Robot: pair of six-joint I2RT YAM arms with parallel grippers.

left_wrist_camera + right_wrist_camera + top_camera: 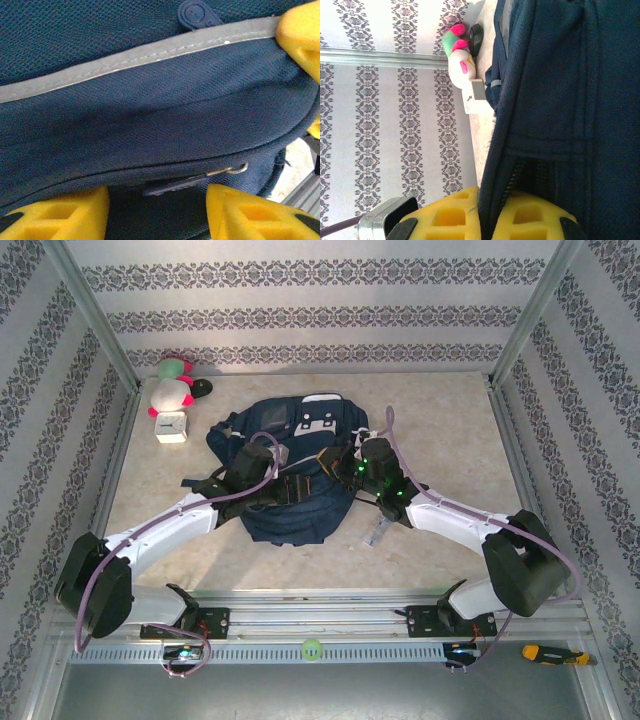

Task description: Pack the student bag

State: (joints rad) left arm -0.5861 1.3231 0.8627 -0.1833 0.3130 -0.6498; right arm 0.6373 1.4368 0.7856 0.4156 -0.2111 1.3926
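Two sets of jaws were at the student bag [295, 520], lying mid-table [450, 440] — my right jaws clamped on fabric beside its zip, probably to steady it; my left jaws stood apart, straddling the zipper pull [175, 186] — likely to open it.

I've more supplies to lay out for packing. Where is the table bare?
Widest bare table lies right of the student bag, up to the right wall. A narrower strip runs left of the bag, nearer than the white box and plush toy. The middle is crowded: bag, left arm, right arm.
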